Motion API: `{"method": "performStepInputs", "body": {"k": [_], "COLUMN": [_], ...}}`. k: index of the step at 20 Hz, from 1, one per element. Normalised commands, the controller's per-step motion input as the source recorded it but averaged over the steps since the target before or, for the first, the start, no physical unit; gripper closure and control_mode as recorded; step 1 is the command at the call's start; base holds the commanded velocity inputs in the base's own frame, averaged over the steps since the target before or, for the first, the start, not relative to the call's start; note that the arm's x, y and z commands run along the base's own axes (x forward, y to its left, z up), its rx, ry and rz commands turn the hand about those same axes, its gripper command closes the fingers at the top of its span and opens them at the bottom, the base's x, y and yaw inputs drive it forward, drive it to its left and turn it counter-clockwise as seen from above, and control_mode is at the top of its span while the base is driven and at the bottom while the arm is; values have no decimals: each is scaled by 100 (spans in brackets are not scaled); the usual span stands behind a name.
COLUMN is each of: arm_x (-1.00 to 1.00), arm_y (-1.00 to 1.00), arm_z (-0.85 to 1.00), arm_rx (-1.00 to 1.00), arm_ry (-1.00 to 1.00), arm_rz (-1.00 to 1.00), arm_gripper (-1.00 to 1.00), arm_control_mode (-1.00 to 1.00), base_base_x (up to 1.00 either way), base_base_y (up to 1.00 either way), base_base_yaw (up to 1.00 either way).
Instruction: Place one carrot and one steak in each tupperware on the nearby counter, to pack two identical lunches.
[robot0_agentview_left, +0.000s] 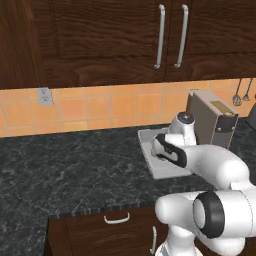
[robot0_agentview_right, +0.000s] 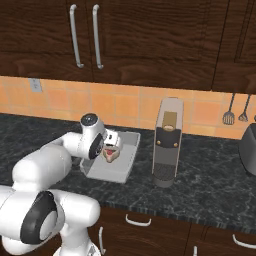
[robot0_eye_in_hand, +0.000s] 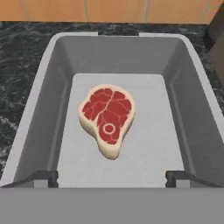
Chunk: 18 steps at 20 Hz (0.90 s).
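A red steak (robot0_eye_in_hand: 107, 117) with a pale tan edge lies on the floor of a light-grey tupperware (robot0_eye_in_hand: 43, 100), slightly left of its middle. My gripper (robot0_eye_in_hand: 111, 179) hovers over the tray's near end, open, and its fingertips (robot0_eye_in_hand: 43, 177) stand wide apart with nothing between them. From the right base view, the steak (robot0_agentview_right: 111, 155) sits just under the gripper (robot0_agentview_right: 112, 145) inside the tupperware (robot0_agentview_right: 129, 159). In the left base view my arm covers much of the tupperware (robot0_agentview_left: 162, 172) on the black speckled counter (robot0_agentview_left: 75, 170). No carrot is in view.
A tall beige-and-dark coffee machine stands on the counter (robot0_agentview_right: 210, 185) right beside the tray; it is also seen in the left base view. Utensils (robot0_agentview_right: 229, 117) hang on the orange tiled wall. Dark cabinets hang overhead, drawers (robot0_agentview_left: 116, 218) below.
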Motion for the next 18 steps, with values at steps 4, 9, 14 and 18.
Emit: {"method": "performStepInputs", "body": {"k": [4, 9, 14, 18], "arm_x": [-88, -85, -79, -75], "arm_y": [0, 0, 0, 0], "arm_z": [100, 97, 98, 87], "arm_rx": [0, 0, 0, 0], "arm_ry": [-11, -7, 0, 0], "arm_rz": [0, 0, 0, 0], "arm_gripper": [-100, -100, -100, -100], "arm_control_mode": [-100, -100, -100, -100], "base_base_x": [0, 0, 0, 0], "base_base_y": [0, 0, 0, 0], "base_base_yaw": [0, 0, 0, 0]}}
